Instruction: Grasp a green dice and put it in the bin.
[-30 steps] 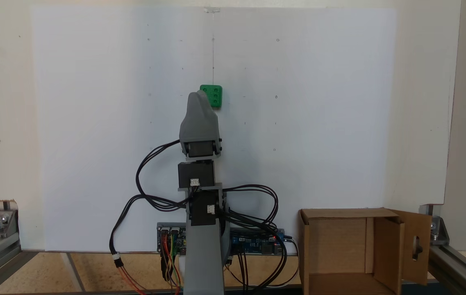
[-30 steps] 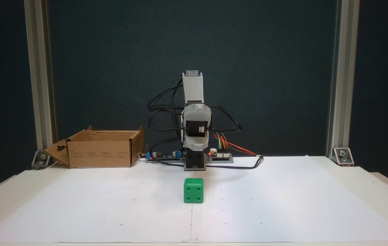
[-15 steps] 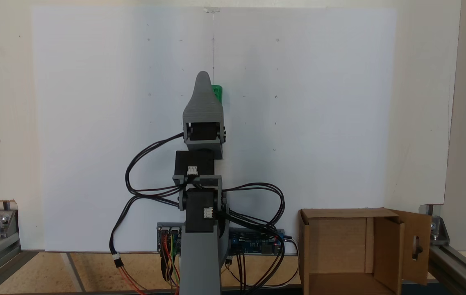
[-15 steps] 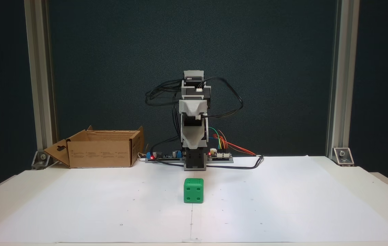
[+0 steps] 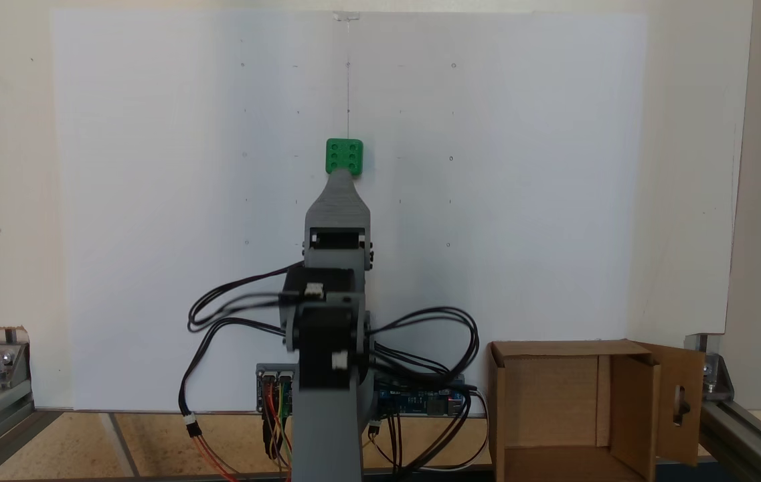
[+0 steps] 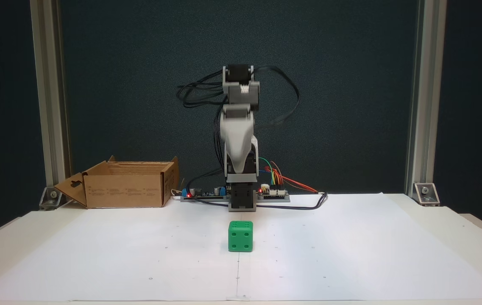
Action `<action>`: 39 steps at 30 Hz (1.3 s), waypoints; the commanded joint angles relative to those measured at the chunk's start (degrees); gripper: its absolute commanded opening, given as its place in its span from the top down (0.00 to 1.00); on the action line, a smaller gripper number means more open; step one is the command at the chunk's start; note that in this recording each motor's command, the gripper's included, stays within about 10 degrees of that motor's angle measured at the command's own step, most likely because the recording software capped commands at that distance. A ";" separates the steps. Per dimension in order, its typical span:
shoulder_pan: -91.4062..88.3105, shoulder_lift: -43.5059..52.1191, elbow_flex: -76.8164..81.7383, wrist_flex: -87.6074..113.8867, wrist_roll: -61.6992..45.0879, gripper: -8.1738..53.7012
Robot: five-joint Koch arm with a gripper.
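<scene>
I've raised my elbow and tipped my gripper [image 5: 341,175] downward, lining up above the green dice [image 5: 344,155], which sits untouched mid-sheet, well apart from the cardboard bin [image 6: 126,186]. Whether my jaws are parted, I cannot tell.

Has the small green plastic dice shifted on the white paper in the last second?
No. The green dice sits at the same spot by the paper's centre seam, and in the view from behind the arm it stays just below the seam line.
</scene>
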 commanded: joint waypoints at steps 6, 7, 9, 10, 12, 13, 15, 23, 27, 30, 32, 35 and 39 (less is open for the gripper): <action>-0.44 -10.99 -7.12 2.72 4.39 0.18; -0.53 -11.87 -7.73 2.55 4.57 0.18; -0.62 -13.54 -9.05 2.29 4.92 0.18; -0.70 -14.59 -9.49 2.11 5.10 0.18; -0.97 -16.70 -10.20 1.23 5.27 0.18; -0.97 -17.75 -10.37 0.88 5.45 0.18; -0.97 -19.69 -11.60 0.79 5.45 0.18; -0.88 -22.24 -12.48 -1.32 5.63 0.18; -0.79 -22.50 -12.04 -1.32 5.71 0.18; -1.23 -22.50 -10.99 -1.32 5.71 0.17; -1.41 -22.59 -10.81 -1.32 5.71 0.17; -1.49 -22.59 -10.81 -1.32 5.89 0.17; -2.46 -23.82 -10.63 -1.32 5.89 0.17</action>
